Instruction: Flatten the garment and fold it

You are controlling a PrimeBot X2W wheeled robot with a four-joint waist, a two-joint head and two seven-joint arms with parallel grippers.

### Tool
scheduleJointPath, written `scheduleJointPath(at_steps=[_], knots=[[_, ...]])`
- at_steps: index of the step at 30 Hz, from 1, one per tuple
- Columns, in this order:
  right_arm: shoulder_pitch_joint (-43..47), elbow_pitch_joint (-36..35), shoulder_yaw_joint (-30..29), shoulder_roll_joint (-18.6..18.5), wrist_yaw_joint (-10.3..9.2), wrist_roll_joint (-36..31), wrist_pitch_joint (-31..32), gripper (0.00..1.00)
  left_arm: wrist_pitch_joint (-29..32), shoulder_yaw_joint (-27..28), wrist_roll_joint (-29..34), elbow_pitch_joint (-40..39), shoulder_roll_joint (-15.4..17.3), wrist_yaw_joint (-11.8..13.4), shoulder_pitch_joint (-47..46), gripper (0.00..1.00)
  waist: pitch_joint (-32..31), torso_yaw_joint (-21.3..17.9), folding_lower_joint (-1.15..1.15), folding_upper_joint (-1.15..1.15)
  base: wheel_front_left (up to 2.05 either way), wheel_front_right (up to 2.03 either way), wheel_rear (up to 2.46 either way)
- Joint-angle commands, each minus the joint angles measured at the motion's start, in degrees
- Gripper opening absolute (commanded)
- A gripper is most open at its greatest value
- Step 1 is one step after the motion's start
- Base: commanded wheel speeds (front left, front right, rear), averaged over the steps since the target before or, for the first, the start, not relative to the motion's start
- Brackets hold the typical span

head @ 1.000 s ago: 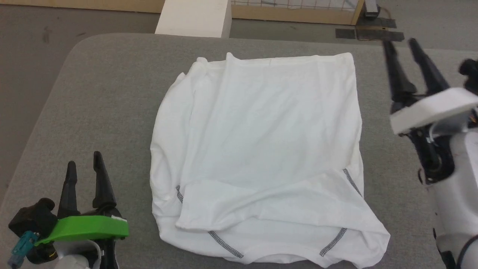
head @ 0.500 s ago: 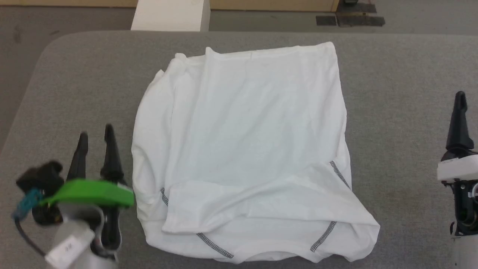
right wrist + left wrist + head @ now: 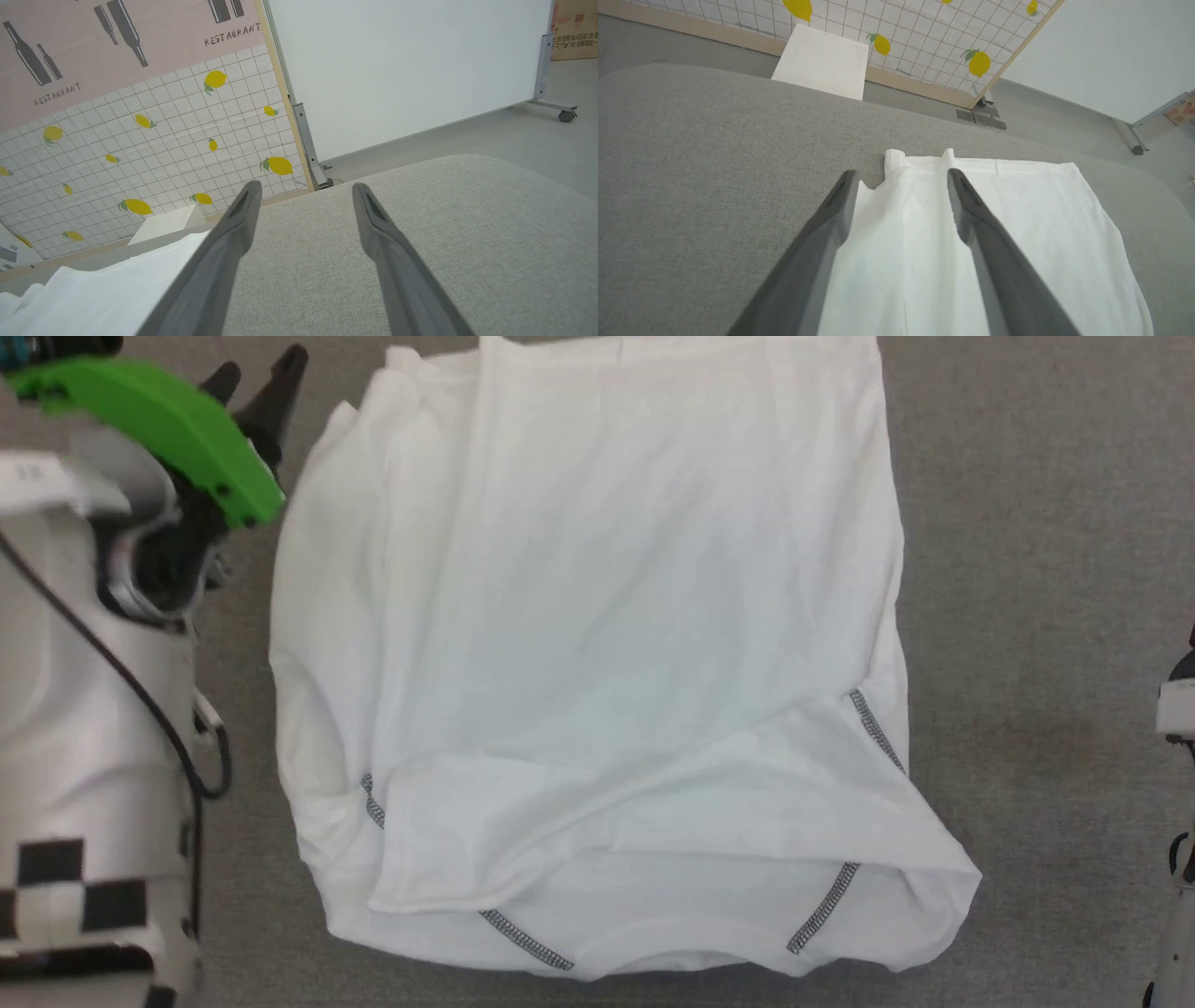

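Garment [image 3: 597, 644]: plain white thin-fabric T-shirt, dark grey zigzag seams, partly folded on grey fabric tabletop [image 3: 1027, 569]; long axis runs away along the fingers.
Left gripper [image 3: 901, 173]: 2 fingers spread, empty, far-left hem corner just ahead between the tips.
Right gripper [image 3: 306, 185]: spread, empty, shirt well left of the fingers.
Left arm judged nearer.
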Motion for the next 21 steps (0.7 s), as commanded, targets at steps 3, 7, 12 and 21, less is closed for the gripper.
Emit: scheduleJointPath(at_steps=[3, 7, 12, 21], knots=[[-1.6, 0.3, 0.3, 0.2, -0.08, 1.3, -0.2, 1.0, 10.7, -2.5, 0.1, 2.7, 2.7, 0.8, -5.2, 1.0, 7.8, -2.3, -0.01, 0.0, 0.0, 0.0, 0.0], [-2.2, 1.5, 0.6, 0.2, -0.08, 2.4, -1.1, 1.0, 19.4, -4.4, 0.5, 2.6, 4.3, 2.2, -8.2, 1.0, 10.1, -3.1, -0.01, 0.0, 0.0, 0.0, 0.0], [-2.8, 2.5, 1.2, 0.2, -0.08, 3.2, -2.2, 1.0, 23.4, -6.0, 2.1, 0.6, 6.5, 2.9, -8.7, 1.0, 11.9, -3.9, -0.01, 0.0, 0.0, 0.0, 0.0], [-4.0, 3.1, 1.7, 0.3, -0.08, 2.7, -2.6, 1.0, 22.4, -5.2, 1.4, -1.2, 6.7, 4.1, -7.2, 0.0, 13.1, -4.0, -0.01, 0.0, 0.0, 0.0, 0.0]])
